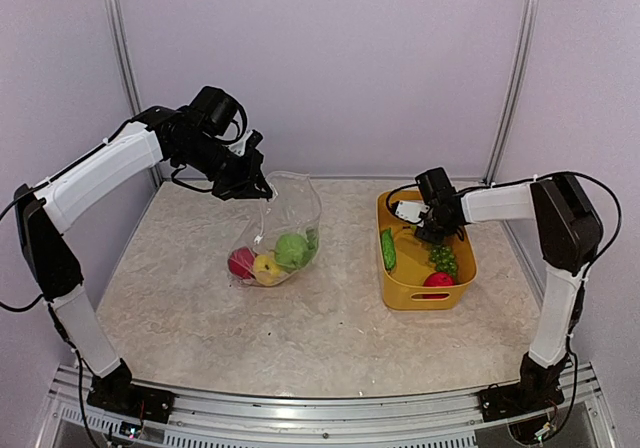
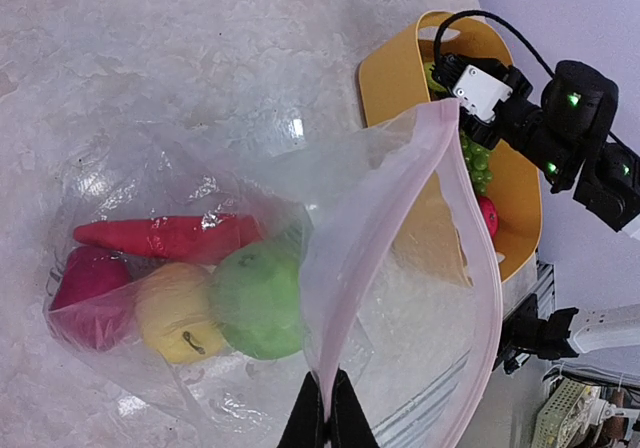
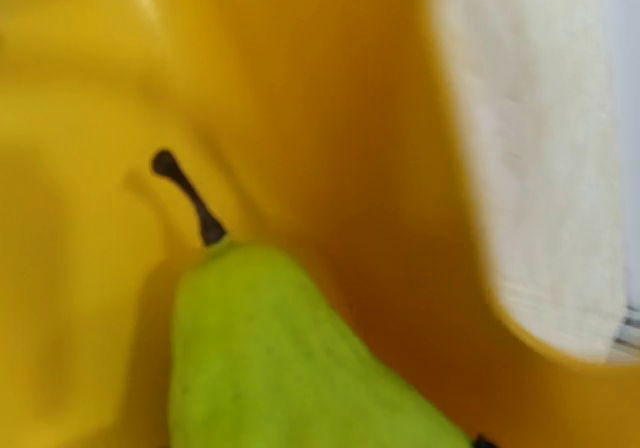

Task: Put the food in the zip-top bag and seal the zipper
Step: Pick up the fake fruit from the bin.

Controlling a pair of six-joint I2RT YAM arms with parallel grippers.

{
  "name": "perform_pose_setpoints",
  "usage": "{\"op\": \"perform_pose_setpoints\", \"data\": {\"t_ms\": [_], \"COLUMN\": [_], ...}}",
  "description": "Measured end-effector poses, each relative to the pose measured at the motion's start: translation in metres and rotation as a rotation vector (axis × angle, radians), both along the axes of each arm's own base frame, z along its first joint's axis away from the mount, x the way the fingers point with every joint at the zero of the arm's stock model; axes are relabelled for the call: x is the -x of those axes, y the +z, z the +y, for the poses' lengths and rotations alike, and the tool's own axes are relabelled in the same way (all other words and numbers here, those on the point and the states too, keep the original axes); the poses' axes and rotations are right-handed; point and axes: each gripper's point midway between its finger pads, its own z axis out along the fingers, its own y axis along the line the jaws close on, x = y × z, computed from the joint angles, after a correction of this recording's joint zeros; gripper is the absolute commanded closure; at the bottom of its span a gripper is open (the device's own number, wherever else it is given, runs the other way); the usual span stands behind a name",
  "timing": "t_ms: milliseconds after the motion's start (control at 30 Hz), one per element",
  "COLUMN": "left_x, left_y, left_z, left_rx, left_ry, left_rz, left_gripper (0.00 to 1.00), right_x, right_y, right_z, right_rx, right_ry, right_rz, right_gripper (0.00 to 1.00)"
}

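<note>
Yellow basket (image 1: 400, 298) on worktop (image 1: 330, 348) holds cucumber (image 1: 387, 249), grapes (image 1: 443, 259) and green pear (image 3: 280, 358). Right fingers (image 1: 432, 233) seemingly low inside it, about half open. Zip-top bag (image 1: 285, 218) stands left of the basket, containing red, yellow and green fruit (image 2: 255, 303). Left fingers (image 2: 308, 423) pinch its raised mouth edge

Robot lab cell: plain lilac walls (image 1: 350, 68), aluminium frame posts (image 1: 516, 78), marble-pattern tabletop (image 1: 320, 333), extrusion rail (image 1: 320, 416) along near edge.

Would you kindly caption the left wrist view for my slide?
Left gripper pinching a clear plastic zip-top bag open, four toy foods inside.
</note>
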Motion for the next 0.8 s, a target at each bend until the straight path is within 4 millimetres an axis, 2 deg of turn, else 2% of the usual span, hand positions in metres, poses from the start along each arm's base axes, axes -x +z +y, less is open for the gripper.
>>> {"op": "perform_pose_setpoints", "data": {"t_ms": [133, 333, 433, 667, 800], "left_x": [0.000, -0.001, -0.002, -0.003, -0.003], "left_y": [0.000, 0.001, 0.001, -0.002, 0.001], "left_z": [0.000, -0.001, -0.002, -0.003, -0.005], "left_rx": [0.000, 0.005, 0.008, 0.009, 0.014], "left_ry": [0.000, 0.000, 0.001, 0.003, 0.001], "left_rz": [0.000, -0.006, -0.008, 0.003, 0.001], "left_gripper": [1.00, 1.00, 1.00, 1.00, 1.00], "right_x": [0.012, 0.029, 0.040, 0.090, 0.112], "right_y": [0.050, 0.148, 0.181, 0.258, 0.304], "right_z": [0.010, 0.046, 0.071, 0.155, 0.193], "right_rx": [-0.071, -0.281, -0.405, -0.761, -0.944], "right_ry": [0.017, 0.101, 0.181, 0.486, 0.638], "right_rz": [-0.053, -0.150, -0.150, -0.040, 0.015], "right_gripper": [0.60, 0.60, 0.59, 0.57, 0.56]}}
